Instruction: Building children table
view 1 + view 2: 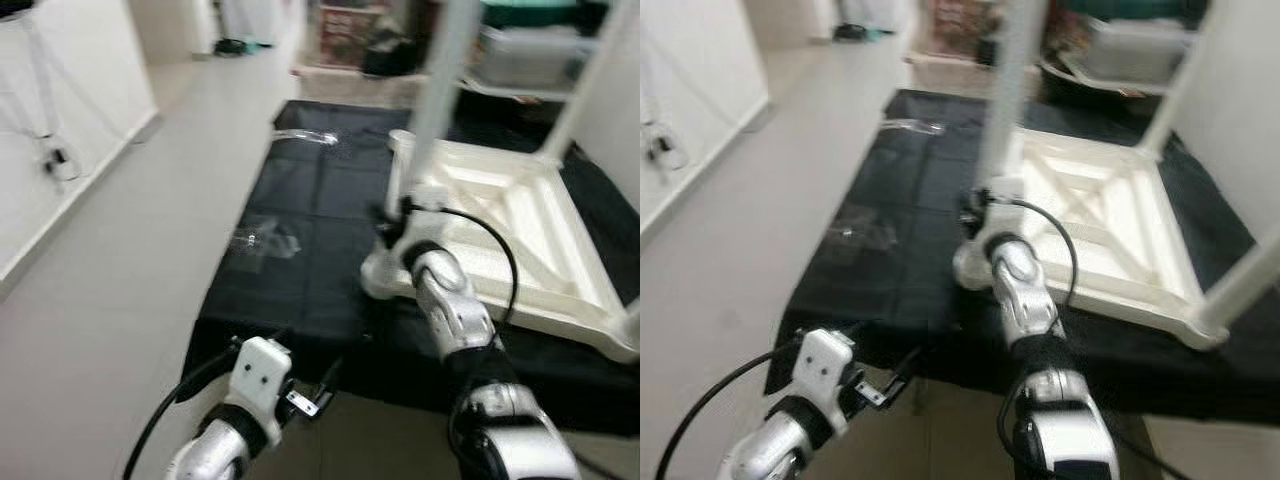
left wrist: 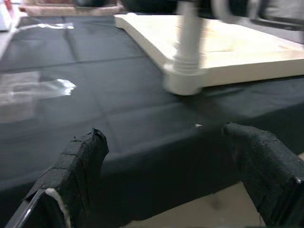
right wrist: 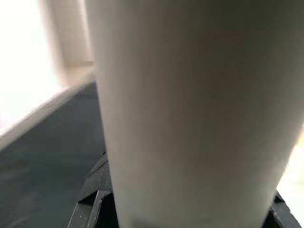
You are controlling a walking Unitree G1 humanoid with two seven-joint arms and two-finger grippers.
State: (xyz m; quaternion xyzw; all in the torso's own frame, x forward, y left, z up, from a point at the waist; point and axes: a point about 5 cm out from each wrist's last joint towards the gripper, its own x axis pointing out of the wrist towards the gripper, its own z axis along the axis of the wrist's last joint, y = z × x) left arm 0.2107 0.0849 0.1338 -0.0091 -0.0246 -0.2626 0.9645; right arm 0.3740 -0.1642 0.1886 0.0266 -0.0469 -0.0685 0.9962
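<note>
Nearest the camera, the left gripper [image 1: 318, 398] hung open and empty over the black cloth's [image 1: 300, 250] edge. The right gripper [image 1: 392, 222] (farther away) clasped the upright leg [image 1: 437, 90] at the upturned table top's [image 1: 520, 240] near corner.

Home room; storage bins [image 1: 525, 55], cloth-covered work table.

Black cloth [image 1: 300, 270] on work table carries upturned table [image 1: 510, 240].
</note>
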